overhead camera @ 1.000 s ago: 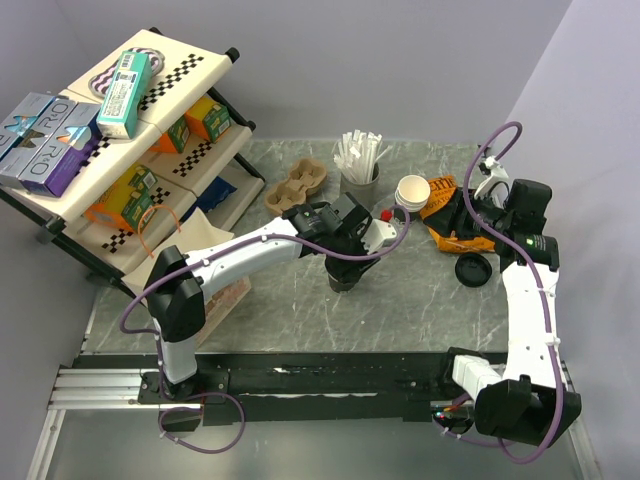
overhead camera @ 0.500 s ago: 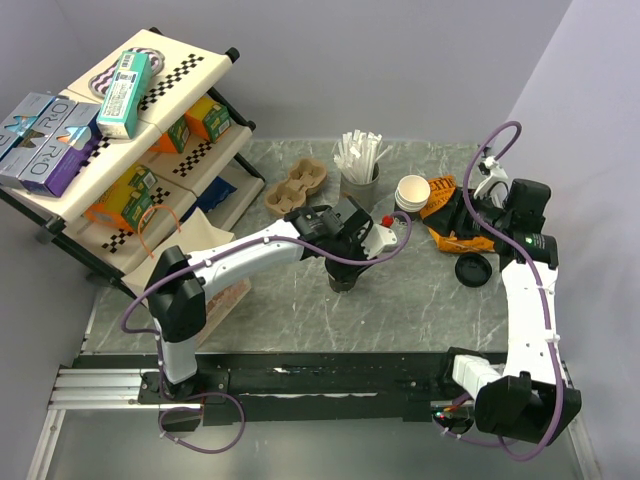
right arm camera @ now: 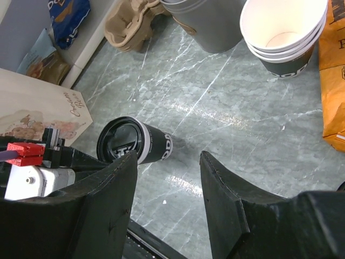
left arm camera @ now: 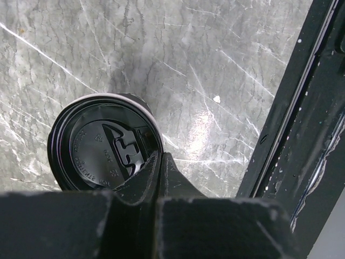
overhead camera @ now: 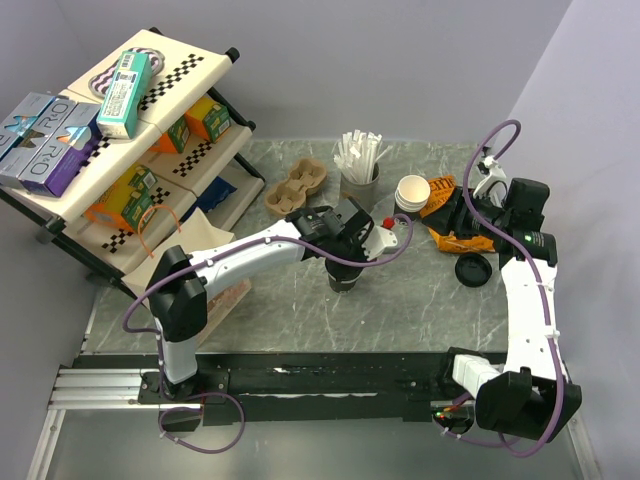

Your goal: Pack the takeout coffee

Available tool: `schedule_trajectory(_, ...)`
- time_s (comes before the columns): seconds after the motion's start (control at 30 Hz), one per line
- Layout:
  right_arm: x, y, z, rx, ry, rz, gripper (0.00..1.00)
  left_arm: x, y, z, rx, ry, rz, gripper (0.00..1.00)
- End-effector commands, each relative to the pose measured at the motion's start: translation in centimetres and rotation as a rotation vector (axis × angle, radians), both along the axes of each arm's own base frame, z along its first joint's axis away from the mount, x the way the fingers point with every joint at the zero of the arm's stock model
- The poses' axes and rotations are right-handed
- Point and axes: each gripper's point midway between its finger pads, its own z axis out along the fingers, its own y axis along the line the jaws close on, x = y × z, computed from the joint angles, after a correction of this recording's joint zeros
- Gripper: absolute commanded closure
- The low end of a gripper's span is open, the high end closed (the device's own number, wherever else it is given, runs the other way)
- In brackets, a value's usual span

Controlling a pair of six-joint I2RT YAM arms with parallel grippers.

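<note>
Takeout coffee [overhead camera: 343, 283] stands upright on the grey marbled surface [overhead camera: 420, 310], about in the middle of it and just in front of your left arm's wrist. It is a dark cup with a round black top, and that top is on.

Your left pincer [left arm camera: 159, 162] is closed: in the left wrist view the two fingers press flat against each other with only a thin line between them. Their tips sit at the right-hand rim of the black top, over its edge rather than around the cup. You cannot tell from these views whether they touch the rim or pinch any of it. The cup's body is not between the fingers.

Your right pincer [right arm camera: 168, 162] is parted, with a clear gap between its fingers and nothing in that gap. It hangs above the surface at the far right, well apart from the coffee, and its camera looks across at the cup and at the left pincer beside it.

Near your right pincer you have a stack of white cups [overhead camera: 412, 192], mouth up, and an orange bag [overhead camera: 447, 215] lying just beside the stack. A loose black lid [overhead camera: 472, 270] lies flat on the surface in front of the bag. Behind the coffee stands a grey pot of white sticks [overhead camera: 360, 178], and left of that a cardboard cup tray [overhead camera: 297, 187]. At the far left a tilted rack [overhead camera: 170, 55] carries boxes and packets.
</note>
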Motion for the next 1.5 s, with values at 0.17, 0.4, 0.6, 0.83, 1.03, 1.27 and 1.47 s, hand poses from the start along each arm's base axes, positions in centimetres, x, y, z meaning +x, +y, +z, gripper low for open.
schedule_trajectory(0.17, 0.2, 0.3, 0.5, 0.023, -0.015, 0.034, 0.43, -0.2, -1.4, 5.7, -0.138, -0.018, -0.04, 0.99)
schedule_trajectory(0.4, -0.1, 2.1, 1.8, 0.057, -0.115, 0.191, 0.36, 0.0, -1.6, 11.8, -0.501, 0.217, -0.047, 0.99)
schedule_trajectory(0.6, -2.1, 5.0, 0.7, 0.057, -0.25, 0.396, 0.26, -0.5, 0.4, 14.2, -0.797, 0.511, -0.05, 0.99)
schedule_trajectory(0.83, -3.8, 9.7, -2.6, 0.09, -0.169, 0.604, 0.13, -0.1, 1.3, 12.4, -0.828, 0.652, -0.096, 0.99)
schedule_trajectory(1.03, -3.5, 11.3, -4.4, 0.104, -0.117, 0.669, 0.13, -0.1, 1.4, 11.3, -0.849, 0.746, -0.085, 0.99)
schedule_trajectory(1.27, -2.4, 12.0, -5.8, 0.101, -0.115, 0.694, 0.13, 1.2, 1.6, 8.9, -0.831, 0.821, 0.029, 0.99)
schedule_trajectory(1.47, -2.5, 12.7, -6.5, 0.107, -0.113, 0.711, 0.13, 2.7, 1.3, 7.3, -0.79, 0.829, 0.111, 0.99)
